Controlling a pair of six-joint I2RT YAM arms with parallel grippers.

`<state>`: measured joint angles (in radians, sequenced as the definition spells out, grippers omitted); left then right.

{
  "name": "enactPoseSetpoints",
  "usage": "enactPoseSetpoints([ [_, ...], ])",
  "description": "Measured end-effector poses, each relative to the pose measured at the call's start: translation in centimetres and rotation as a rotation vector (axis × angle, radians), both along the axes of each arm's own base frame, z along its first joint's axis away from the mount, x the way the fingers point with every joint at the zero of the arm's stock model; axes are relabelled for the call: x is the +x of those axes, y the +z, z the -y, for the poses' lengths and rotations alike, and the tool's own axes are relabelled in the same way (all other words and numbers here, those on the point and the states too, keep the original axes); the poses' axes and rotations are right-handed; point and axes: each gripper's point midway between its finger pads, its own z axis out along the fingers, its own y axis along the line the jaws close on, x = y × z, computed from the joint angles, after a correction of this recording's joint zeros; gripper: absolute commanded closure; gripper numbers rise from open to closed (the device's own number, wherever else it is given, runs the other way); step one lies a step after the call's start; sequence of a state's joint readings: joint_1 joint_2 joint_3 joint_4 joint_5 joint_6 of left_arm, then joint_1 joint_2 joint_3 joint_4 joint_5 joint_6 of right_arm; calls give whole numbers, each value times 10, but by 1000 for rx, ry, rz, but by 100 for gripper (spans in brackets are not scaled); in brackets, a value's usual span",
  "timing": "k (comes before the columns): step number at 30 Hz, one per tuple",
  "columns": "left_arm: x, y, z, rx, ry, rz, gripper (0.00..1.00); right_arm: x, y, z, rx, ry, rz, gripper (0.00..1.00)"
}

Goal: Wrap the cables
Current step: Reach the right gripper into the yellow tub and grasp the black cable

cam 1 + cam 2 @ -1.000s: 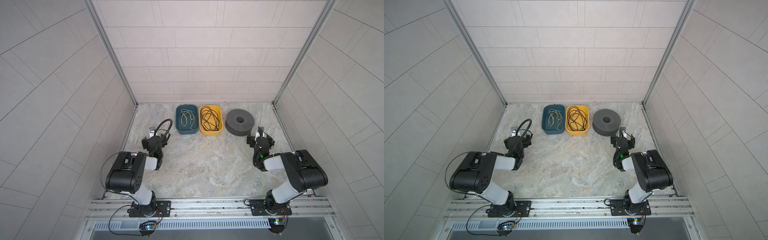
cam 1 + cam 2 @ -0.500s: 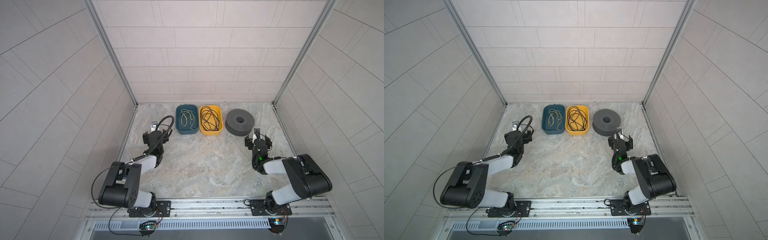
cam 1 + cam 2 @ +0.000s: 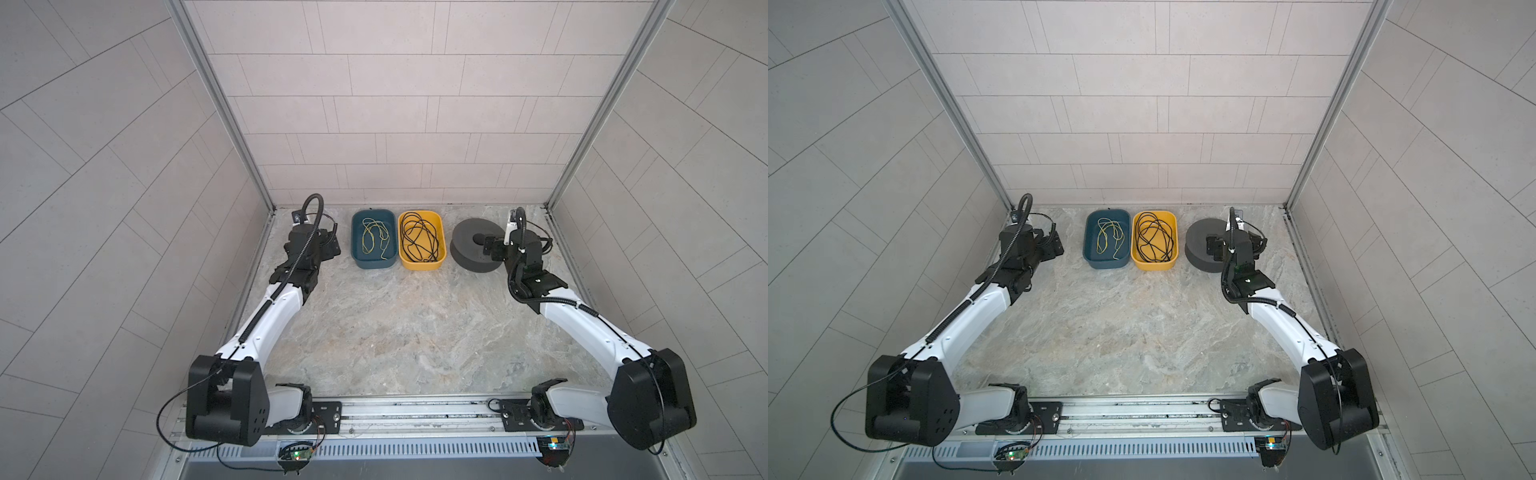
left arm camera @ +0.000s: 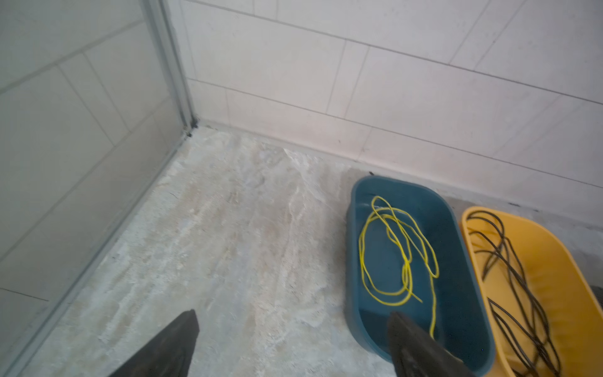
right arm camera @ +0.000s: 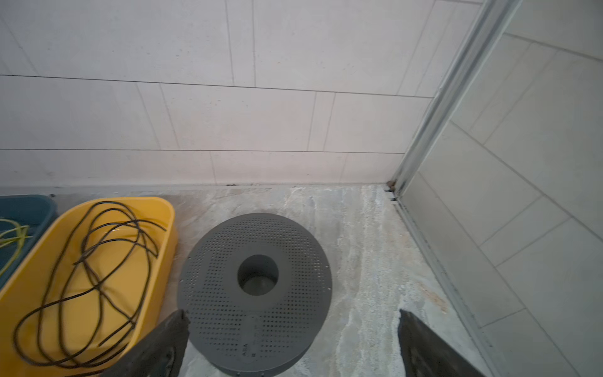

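**At twelve o'clock on the table: black cable (image 3: 417, 239) loose in the yellow bin (image 3: 422, 267)**

Across both top views the black cable lies as a slack tangle of overlapping loops inside the yellow bin, touching nothing else. The tangle is longer than it is wide. Its long axis runs twelve to six o'clock, along the bin's own length. Both ends are lost among the strands, so which way either points cannot be told. The right wrist view shows the cable clearly but cuts off the bin's near end.

Just beside the yellow bin, at its nine o'clock, sits a blue bin (image 3: 372, 266) holding a thin yellow-green cord (image 4: 361, 261) in loose loops. At the yellow bin's three o'clock, a little apart, stands a grey perforated spool (image 3: 465, 253) with a round central hole.

The right gripper (image 5: 292, 314) sits at the spool's three o'clock edge and hides part of it in both top views. Its fingers are spread wide with nothing between them. The left gripper (image 4: 293, 314), at nine o'clock of the blue bin, is likewise spread and empty. In the left wrist view one finger (image 4: 411, 346) covers the blue bin's near end.
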<state>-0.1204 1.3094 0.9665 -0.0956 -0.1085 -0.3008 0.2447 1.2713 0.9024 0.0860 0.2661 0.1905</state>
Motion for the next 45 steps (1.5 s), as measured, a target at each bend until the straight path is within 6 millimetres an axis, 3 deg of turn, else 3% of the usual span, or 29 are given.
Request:
enactPoseSetpoints([
  [7, -17, -18, 40, -147, -181, -168, 6, 16, -12, -49, 295, 110, -187, 1],
  [14, -46, -23, 57, -205, -282, -204, 6, 21, -36, -128, 497, 288, -372, 20],
  [17, -50, -26, 59, -216, -295, -214, 6, 23, -48, -153, 492, 348, -433, 30],
  [26, -53, -33, 68, -243, -322, -231, 6, 38, -78, -203, 273, 467, -531, 21],
  [35, -55, -36, 73, -239, -332, -234, 6, 55, -110, -228, 75, 526, -602, 19],
  [45, -57, -36, 81, -214, -345, -234, 6, 72, -162, -227, -60, 489, -691, 25],
])
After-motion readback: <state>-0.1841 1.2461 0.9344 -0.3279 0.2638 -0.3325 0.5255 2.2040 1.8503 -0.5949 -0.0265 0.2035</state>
